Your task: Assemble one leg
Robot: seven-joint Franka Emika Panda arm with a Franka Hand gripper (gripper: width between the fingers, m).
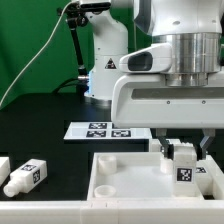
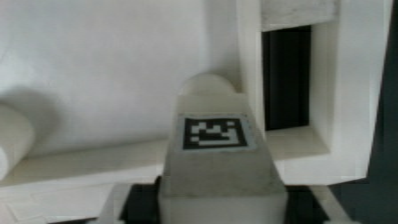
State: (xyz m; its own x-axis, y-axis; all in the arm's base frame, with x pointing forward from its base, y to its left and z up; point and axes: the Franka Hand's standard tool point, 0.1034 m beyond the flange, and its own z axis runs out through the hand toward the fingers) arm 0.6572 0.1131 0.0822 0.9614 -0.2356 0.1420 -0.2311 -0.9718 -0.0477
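**Leg held in the tray corner, being screwed in**

So, going from the exterior view's left: there's a spare small chunky white plastic leg peg (image 1: 24,176) with a black-and-white tag lying on its side on the black table (image 1: 40,115), well apart from the action, and another white piece is cut off by the edge just to its left. Next over, the flat white marker board (image 1: 108,130) lies behind the big square white tray-like tabletop piece (image 1: 120,178), which has a round hole showing near its front corner.

Over on the exterior view's right, the two-finger gripper (image 1: 184,152) is clamped on the leg (image 1: 185,163), tag facing the camera, holding it upright right at the tray's near-right corner. In the wrist view the leg (image 2: 222,135) sits between the dark finger pads, with white tray walls behind it.

My read is that this is the screwing step: the leg's stub is already in a corner hole. Next move probably is a twist, then letting go of the leg.

Honestly can't see the stub or the target hole, since the leg itself hides both. Can't tell how far it's screwed in yet either.
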